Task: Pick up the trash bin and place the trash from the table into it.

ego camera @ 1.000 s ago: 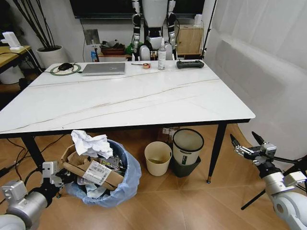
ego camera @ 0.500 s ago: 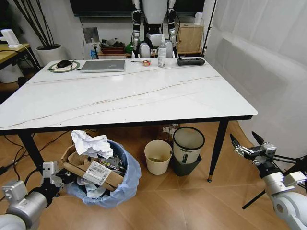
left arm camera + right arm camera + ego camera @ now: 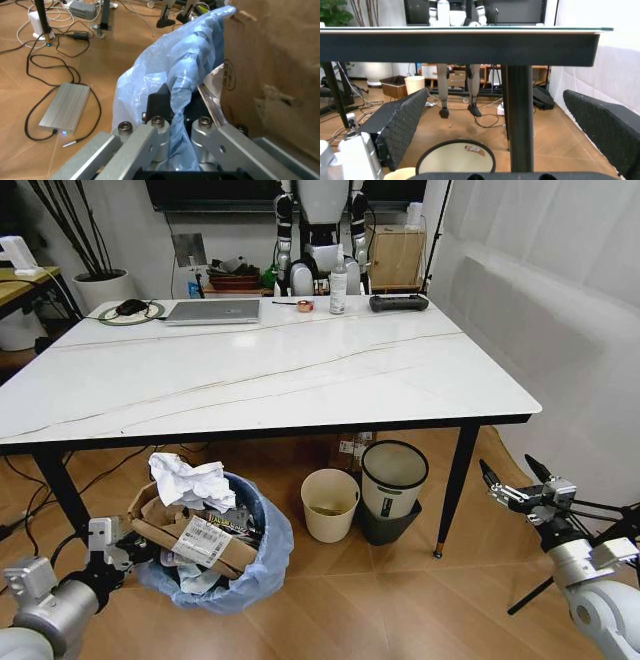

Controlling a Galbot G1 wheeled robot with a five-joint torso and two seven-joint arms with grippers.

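The trash bin (image 3: 232,555), blue-bagged and heaped with cardboard and crumpled paper, was pinched at its 9 o'clock rim by the left hand (image 3: 112,548); the right hand (image 3: 512,480) hung spread and empty.

Head camera: I look down from above the table (image 3: 300,370), facing forward, with both arms low at the frame's corners.
Left wrist camera: I sit very close behind the left gripper (image 3: 175,112), facing the trash bin (image 3: 165,78) liner clamped in it.
Right wrist camera: I look out low between the splayed fingers of the right gripper (image 3: 512,123), under the table's edge.
Shared: the white bin with black rim (image 3: 392,470) sits ahead of the right gripper, seen from head and right wrist.
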